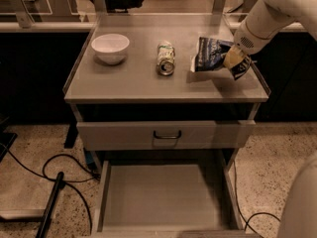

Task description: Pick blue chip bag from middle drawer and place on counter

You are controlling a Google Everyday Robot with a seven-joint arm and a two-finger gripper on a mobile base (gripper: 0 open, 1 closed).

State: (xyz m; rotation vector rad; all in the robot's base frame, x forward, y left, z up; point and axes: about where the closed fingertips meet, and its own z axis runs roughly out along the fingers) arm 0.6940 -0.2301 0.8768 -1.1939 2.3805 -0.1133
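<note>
Left side of the surface [130, 81]: a white bowl [110, 47]. Next along is a drink can [166, 58], lying on its side. Then, at the right, the blue chip bag [210, 53] is tipped up on the slant. Its pale lower edge is at or just above the metal, and I cannot tell which. The gripper [232, 60] is at the bag's right end, pinching it. That bag looks light, soft and crinkly, slick foil with air inside. A squeeze in the middle would likely crush chips, so a flat sealed end is the better hold. The surface itself is flat grey metal with thin raised rims. Below it is a closed drawer front with a dark handle [167, 134], and under that the middle drawer [101, 197] stands pulled out. Cables [54, 170] trail over the speckled floor [277, 152].
</note>
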